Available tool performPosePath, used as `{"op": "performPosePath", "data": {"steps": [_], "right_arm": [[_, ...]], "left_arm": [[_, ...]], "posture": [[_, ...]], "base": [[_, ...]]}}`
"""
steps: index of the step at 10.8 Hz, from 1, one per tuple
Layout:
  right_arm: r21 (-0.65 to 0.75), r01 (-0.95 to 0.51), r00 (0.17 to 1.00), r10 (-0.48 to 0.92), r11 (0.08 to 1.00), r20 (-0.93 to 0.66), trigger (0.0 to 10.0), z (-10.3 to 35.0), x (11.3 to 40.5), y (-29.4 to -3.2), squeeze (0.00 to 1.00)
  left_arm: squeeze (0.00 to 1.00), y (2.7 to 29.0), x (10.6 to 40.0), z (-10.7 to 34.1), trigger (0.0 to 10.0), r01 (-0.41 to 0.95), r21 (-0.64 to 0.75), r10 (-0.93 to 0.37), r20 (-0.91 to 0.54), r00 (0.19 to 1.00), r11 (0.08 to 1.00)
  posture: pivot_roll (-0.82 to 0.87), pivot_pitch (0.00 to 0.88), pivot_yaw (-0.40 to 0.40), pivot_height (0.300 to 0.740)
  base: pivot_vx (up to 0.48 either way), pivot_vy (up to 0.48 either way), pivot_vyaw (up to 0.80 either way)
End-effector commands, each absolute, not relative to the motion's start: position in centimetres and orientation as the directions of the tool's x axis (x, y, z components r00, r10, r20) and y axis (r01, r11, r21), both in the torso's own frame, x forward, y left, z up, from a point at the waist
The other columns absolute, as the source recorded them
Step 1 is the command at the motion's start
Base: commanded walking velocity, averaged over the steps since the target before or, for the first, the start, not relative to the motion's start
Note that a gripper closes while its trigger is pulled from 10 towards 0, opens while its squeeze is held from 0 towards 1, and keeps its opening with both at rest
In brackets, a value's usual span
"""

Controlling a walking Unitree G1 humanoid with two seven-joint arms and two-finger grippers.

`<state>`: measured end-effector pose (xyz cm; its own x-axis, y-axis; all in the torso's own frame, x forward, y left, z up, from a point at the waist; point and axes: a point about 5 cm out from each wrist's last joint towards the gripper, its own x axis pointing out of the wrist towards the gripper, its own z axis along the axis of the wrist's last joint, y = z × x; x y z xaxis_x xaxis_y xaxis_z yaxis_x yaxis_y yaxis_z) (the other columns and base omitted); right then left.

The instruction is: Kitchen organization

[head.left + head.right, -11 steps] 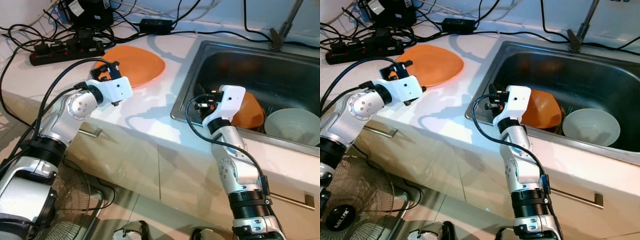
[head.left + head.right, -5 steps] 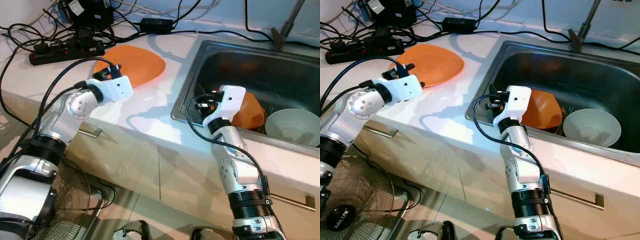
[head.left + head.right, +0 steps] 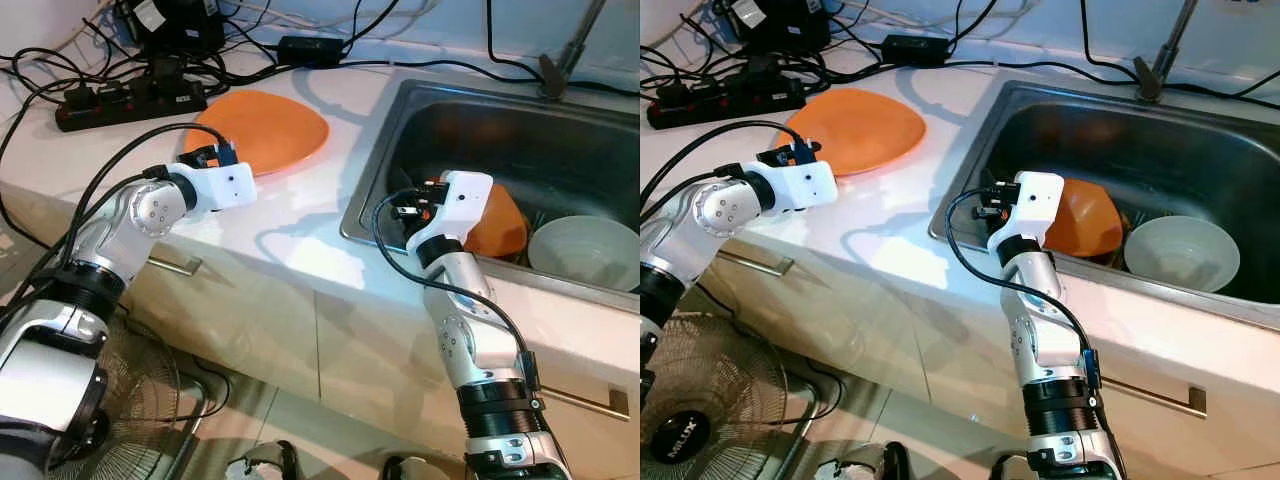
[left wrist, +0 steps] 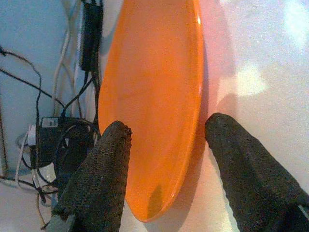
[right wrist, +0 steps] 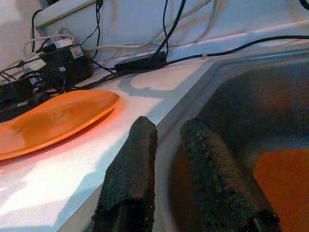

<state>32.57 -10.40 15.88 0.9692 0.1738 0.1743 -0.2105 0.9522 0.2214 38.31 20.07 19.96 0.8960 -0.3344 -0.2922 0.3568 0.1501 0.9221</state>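
The orange plate point(image 3: 265, 130) lies flat on the white counter point(image 3: 300, 215), left of the sink point(image 3: 400, 120) and near the power strip point(image 3: 130, 103) w/ its cables. The left gripper point(image 4: 166, 133) is just beside the plate's near edge, jaws released and wide, one finger point(image 4: 104, 179) over the rim. The right gripper point(image 5: 166, 140) is at the sink's left rim, jaws apart by a narrow gap, grasping nothing. In the sink lie an orange bowl point(image 3: 500, 222) and a white bowl point(image 3: 585, 252), close together.
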Motion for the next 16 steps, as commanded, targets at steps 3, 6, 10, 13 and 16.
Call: {"op": "performPosePath", "data": {"steps": [3,6,10,13,16], "right_arm": [[0.228,-0.199,0.973,0.163,0.953,0.166,10.0,15.7,31.8,-10.4,0.00],[0.236,-0.186,0.977,0.154,0.954,0.150,10.0,15.2,30.6,-10.4,0.00],[0.241,-0.151,0.985,0.126,0.959,0.116,10.0,14.8,29.0,-11.0,0.00],[0.245,-0.139,0.989,0.120,0.959,0.090,10.0,14.7,28.2,-11.0,0.00],[0.249,-0.129,0.991,0.113,0.960,0.079,10.0,14.6,28.0,-11.2,0.00]], "left_arm": [[0.00,20.5,38.7,20.4,10.0,0.358,0.930,-0.305,-0.318,0.898,0.085],[0.00,19.8,38.7,19.8,10.0,0.369,0.928,-0.320,-0.336,0.886,0.048],[0.00,18.4,39.4,19.4,10.0,0.361,0.932,-0.314,-0.338,0.887,0.016],[0.00,19.1,40.3,20.2,10.0,0.321,0.947,-0.222,-0.312,0.924,0.003],[0.00,19.9,40.6,20.5,0.0,0.308,0.951,-0.173,-0.302,0.938,0.010]], "posture": [[0.05,0.138,0.080,0.740],[0.03,0.167,0.090,0.740],[-0.01,0.217,0.094,0.740],[-0.01,0.241,0.096,0.740],[-0.02,0.249,0.096,0.740]], "base": [[0.000,0.000,0.00],[0.000,0.000,0.00],[0.000,0.000,0.00],[0.000,0.000,0.00],[0.000,0.000,0.00]]}}
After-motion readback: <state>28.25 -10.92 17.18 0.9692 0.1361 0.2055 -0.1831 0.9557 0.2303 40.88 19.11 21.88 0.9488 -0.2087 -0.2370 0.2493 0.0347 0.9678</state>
